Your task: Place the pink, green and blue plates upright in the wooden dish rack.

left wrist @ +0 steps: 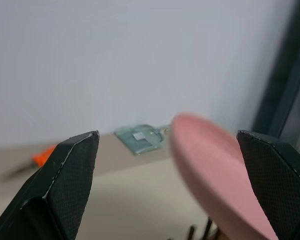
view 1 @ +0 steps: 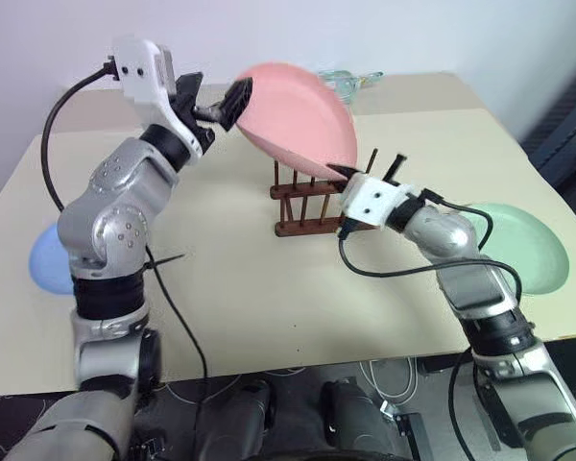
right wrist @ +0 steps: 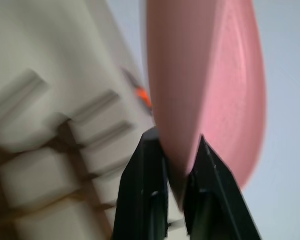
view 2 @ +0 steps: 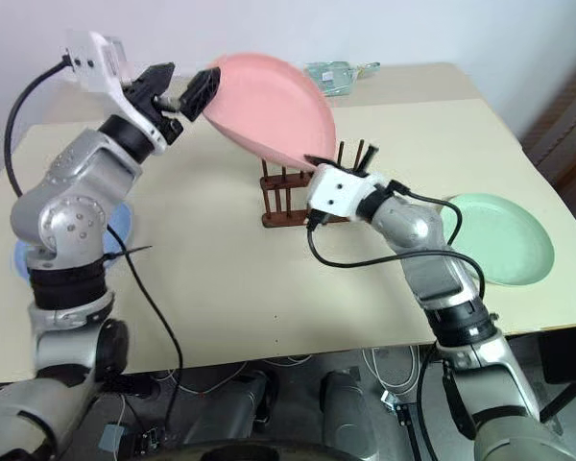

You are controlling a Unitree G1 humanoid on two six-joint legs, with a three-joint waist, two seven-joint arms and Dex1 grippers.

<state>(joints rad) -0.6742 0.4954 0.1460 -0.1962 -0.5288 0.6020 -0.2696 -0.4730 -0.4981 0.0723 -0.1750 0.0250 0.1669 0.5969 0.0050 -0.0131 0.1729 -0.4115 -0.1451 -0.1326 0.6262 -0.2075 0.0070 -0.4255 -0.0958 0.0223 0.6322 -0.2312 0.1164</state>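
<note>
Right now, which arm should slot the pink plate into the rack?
Right. The right gripper is shut on the pink plate just above the wooden dish rack; the left gripper is open.

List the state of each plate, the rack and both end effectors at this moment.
Pink plate: tilted in the air over the rack, rim pinched by the right end effector.
Green plate: flat on the table.
Blue plate: flat on the table.
Rack: holds no plate.
Left end effector: open beside the pink plate.
Right end effector: shut on it.
</note>
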